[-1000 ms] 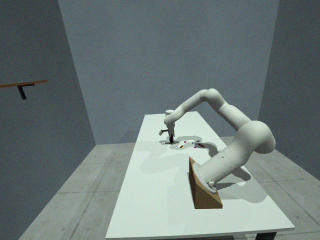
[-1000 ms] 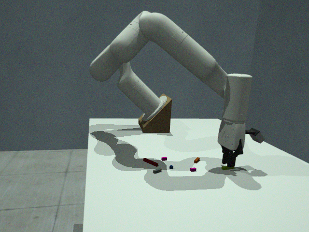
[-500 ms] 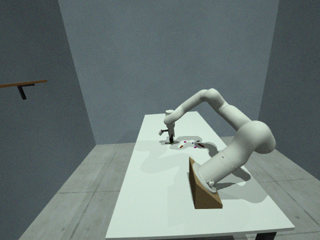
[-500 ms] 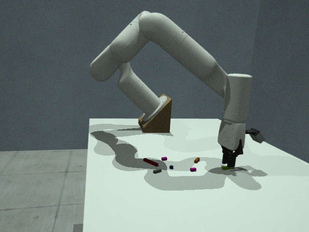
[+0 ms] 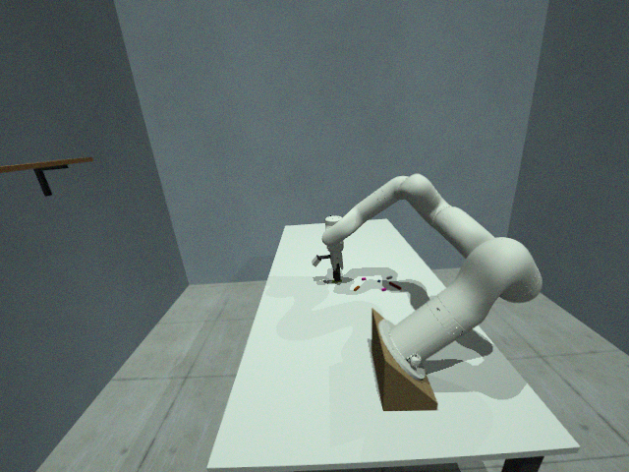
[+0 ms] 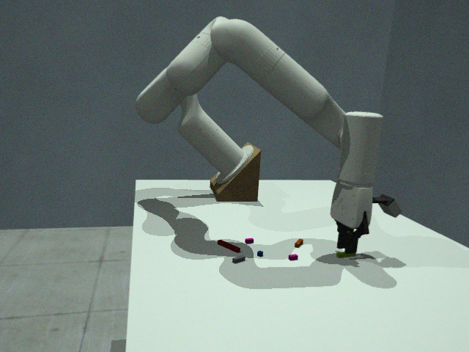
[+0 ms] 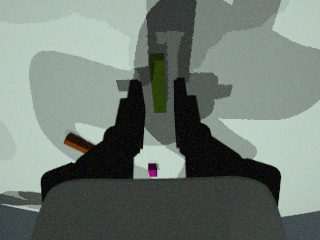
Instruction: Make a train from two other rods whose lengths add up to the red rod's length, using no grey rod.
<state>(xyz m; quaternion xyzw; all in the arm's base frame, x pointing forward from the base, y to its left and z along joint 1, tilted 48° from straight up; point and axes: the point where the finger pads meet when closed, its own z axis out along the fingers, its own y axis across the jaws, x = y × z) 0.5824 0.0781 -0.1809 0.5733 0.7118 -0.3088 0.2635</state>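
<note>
Item: one white arm on a brown wedge base, reaching down to the right end of the scatter in the exterior view. Hand: pointed straight down, fingertips low at the surface, fingers partly drawn in and set either side of the lime rod. The wrist view showed a sliver of space on each side of the rod, so the hand was judged to be straddling it and not yet clamping it. Lime rod: apparently lying flat on the surface, well apart from the other rods. Remaining rods, all lying separately: red rod at far left; grey rod just near of it; blue rod beside the grey; one magenta rod on the far side; a second magenta rod nearer the hand; orange rod just beyond that one. Progress, as a judgement: no train existed, since no two rods touched end to end. Lime plus magenta would match red. Left to do: close on the lime rod, carry it to a magenta rod, align the ends, release, and keep all others well apart.
</note>
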